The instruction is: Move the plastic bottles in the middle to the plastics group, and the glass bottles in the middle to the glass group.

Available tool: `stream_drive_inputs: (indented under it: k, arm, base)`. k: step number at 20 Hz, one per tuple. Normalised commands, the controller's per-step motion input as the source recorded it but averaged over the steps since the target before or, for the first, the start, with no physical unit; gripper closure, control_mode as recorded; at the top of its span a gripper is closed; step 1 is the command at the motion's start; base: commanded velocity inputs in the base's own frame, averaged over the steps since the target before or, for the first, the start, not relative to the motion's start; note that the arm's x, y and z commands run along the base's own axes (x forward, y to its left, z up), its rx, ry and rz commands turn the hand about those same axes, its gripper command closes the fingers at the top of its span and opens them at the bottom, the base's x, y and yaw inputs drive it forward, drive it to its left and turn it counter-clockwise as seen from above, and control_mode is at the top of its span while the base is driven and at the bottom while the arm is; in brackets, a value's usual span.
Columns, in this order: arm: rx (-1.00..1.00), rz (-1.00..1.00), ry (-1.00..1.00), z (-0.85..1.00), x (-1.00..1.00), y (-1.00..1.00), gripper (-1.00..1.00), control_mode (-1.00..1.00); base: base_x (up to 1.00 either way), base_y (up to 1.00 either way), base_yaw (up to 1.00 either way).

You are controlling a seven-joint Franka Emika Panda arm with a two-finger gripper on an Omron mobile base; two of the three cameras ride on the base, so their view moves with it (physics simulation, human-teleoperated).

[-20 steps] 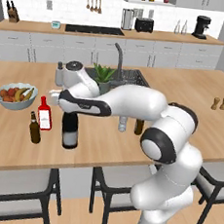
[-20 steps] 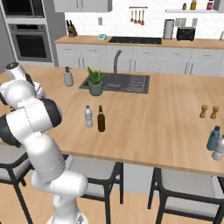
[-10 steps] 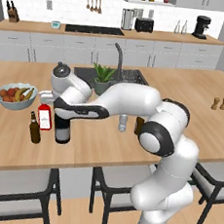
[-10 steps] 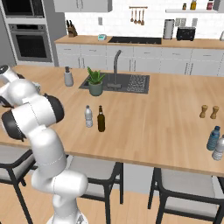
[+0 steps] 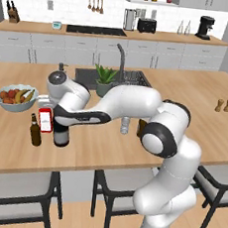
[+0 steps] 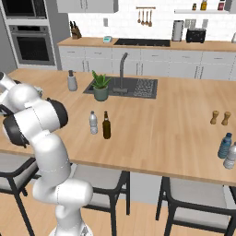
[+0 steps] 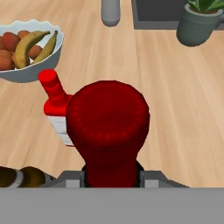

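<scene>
My gripper (image 7: pixel 111 177) is shut on the red neck of the tall dark wine bottle (image 5: pixel 61 135), whose red top (image 7: pixel 108 127) sits just above the fingertips in the hand view. The bottle stands upright at the counter's left, right beside the red-labelled bottle (image 5: pixel 45 120) and the plain brown bottle (image 5: pixel 35 130) of the glass group. Mid-counter stand the small clear water bottle (image 6: pixel 93 122) and the small brown beer bottle (image 6: pixel 106 125). The red-capped bottle (image 7: pixel 54 100) is just left of the wine bottle.
A fruit bowl (image 5: pixel 15 97) lies behind the glass group. A potted plant (image 6: pixel 101 86) and a grey soap dispenser (image 6: pixel 72 81) stand by the sink (image 6: pixel 138 87). Salt and pepper shakers (image 6: pixel 219 117) and two plastic bottles (image 6: pixel 226 148) are at the right.
The arm has carried the wine bottle a little to the left, closer to the red-labelled bottle. The grip has stayed shut.
</scene>
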Motion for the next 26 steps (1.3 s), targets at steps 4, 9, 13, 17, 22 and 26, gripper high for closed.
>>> stream_drive_inputs:
  k: [4,9,13,17,22,26]
  arm:
    - [0.0,0.0,-0.06,0.0,0.01,0.0,1.0,-1.0]
    - [0.0,0.0,-0.02,-0.03,0.08,0.0,1.0,-1.0]
    - [0.0,0.0,-0.04,-0.11,0.12,0.0,1.0,-1.0]
    - [0.0,0.0,0.0,-0.42,0.0,0.0,1.0,-1.0]
    - [0.0,0.0,0.0,-0.34,0.0,0.0,1.0,-1.0]
    - [0.0,0.0,-0.06,-0.08,0.0,0.02,1.0,-1.0]
  base:
    - [0.0,0.0,0.0]
    - [0.0,0.0,0.0]
    - [0.0,0.0,0.0]
    - [0.0,0.0,0.0]
    - [0.0,0.0,0.0]
    - [0.0,0.0,0.0]
